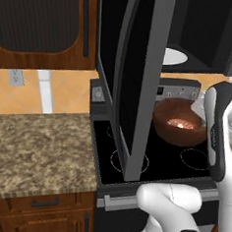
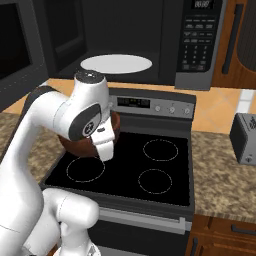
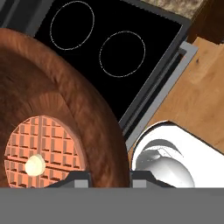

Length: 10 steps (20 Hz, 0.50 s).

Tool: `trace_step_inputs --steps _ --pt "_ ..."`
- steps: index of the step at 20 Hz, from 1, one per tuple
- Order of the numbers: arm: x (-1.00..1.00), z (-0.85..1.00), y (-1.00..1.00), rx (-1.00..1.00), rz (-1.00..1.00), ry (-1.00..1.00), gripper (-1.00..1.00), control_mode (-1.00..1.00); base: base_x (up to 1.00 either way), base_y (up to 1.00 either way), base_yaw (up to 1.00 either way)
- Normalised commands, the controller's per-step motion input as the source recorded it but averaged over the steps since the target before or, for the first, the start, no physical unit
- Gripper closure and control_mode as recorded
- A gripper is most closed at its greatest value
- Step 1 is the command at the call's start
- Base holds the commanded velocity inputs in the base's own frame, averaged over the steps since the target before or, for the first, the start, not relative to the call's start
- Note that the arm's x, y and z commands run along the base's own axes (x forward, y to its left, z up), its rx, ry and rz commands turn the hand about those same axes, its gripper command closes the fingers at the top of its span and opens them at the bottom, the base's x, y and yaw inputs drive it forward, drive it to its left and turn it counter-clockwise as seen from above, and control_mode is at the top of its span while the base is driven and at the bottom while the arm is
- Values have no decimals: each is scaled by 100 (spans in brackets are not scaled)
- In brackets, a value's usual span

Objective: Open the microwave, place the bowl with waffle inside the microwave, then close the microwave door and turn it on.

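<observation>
Claw point(image 3: 109, 177) grips the bowl's rim, one finger inside and one outside, and holds it raised above the stove point(image 2: 165, 170).

Biggest hazard is the microwave point(image 2: 125, 35): its cavity sits higher, so a low approach could knock the bowl against the lower edge. Next, the microwave door point(image 1: 137, 85) stands swung out just beside the bowl point(image 1: 179, 122); a sideways drift could clip it. Smallest, the waffle point(image 3: 41, 151) lies loose in the bowl and could slide out if it tips.
</observation>
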Motion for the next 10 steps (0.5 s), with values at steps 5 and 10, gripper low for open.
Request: trace_step_inputs --steps 5,10 --pt "-8 72 -11 -2 -17 -24 100 -100 0 0 0" --pt "-11 79 -16 0 -17 -28 100 -100 0 0 0"
